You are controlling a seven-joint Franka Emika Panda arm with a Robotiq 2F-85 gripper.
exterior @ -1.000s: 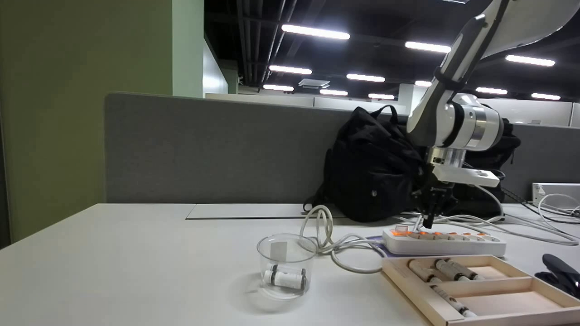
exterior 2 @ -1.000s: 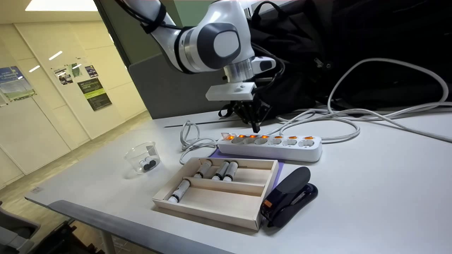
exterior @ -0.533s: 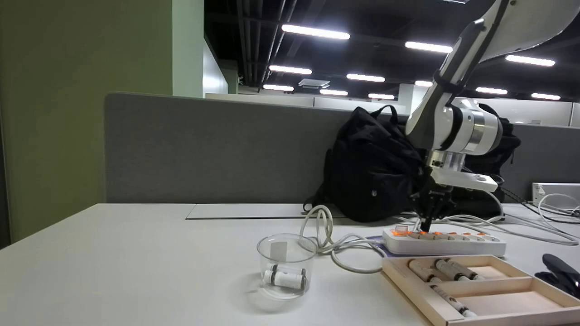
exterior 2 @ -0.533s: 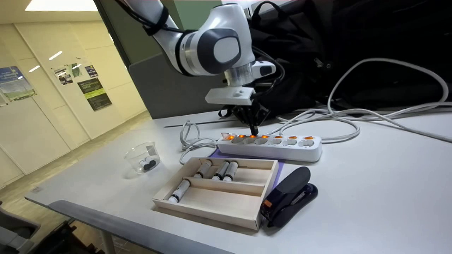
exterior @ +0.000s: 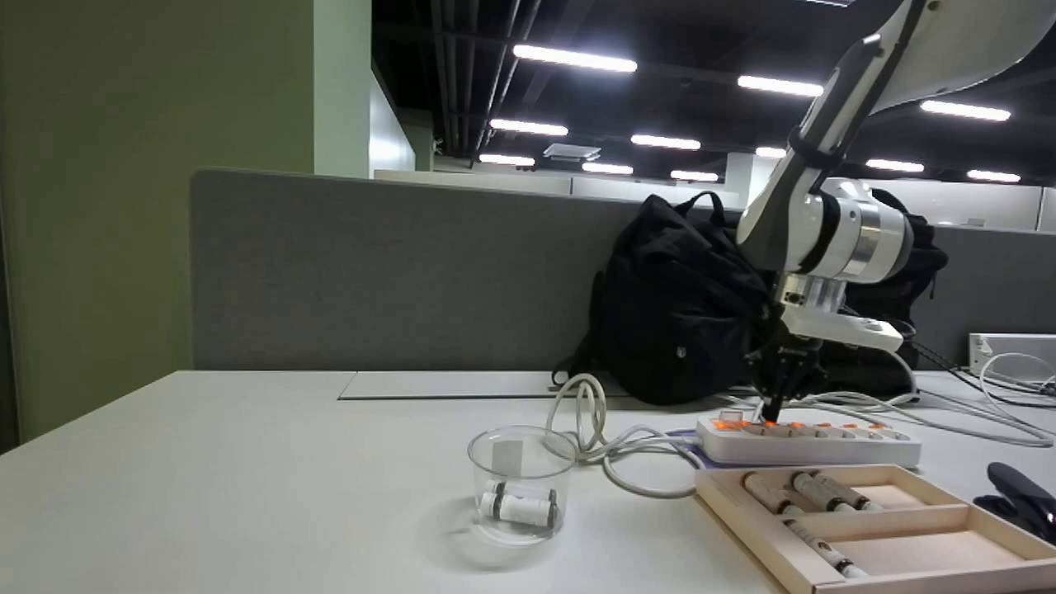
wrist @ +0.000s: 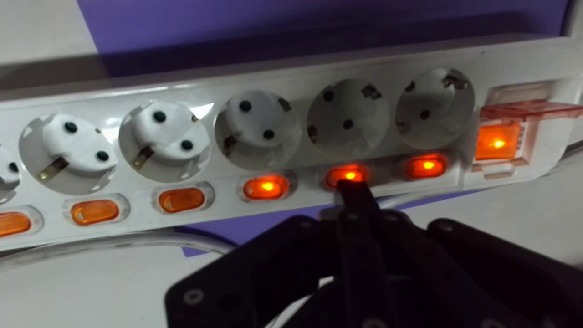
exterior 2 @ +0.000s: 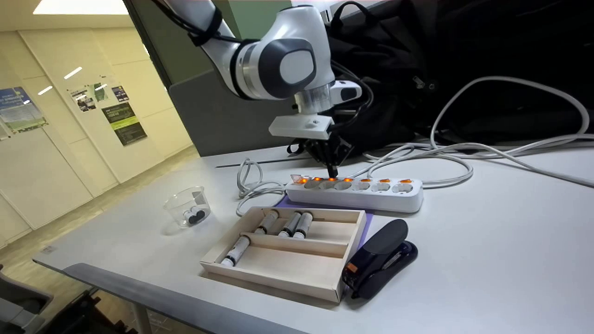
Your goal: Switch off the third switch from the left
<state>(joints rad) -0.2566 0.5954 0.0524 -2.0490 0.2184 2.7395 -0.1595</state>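
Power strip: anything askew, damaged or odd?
One thing: the translucent cover by the lit end switch stands raised, leaving that switch exposed; presumably it should sit closed. No damage shows on the power strip, though the tool hides a bit of it.

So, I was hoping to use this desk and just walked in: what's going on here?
A white-and-grey robot arm has its black two-fingered gripper, closed, down at a white plastic power strip. The gripper's tip is at the edge of a small oval orange switch, third from the left in both exterior views, counting the square orange end switch. Whether it is pressing, I can't tell. The oval switch is lit, so it isn't off yet.
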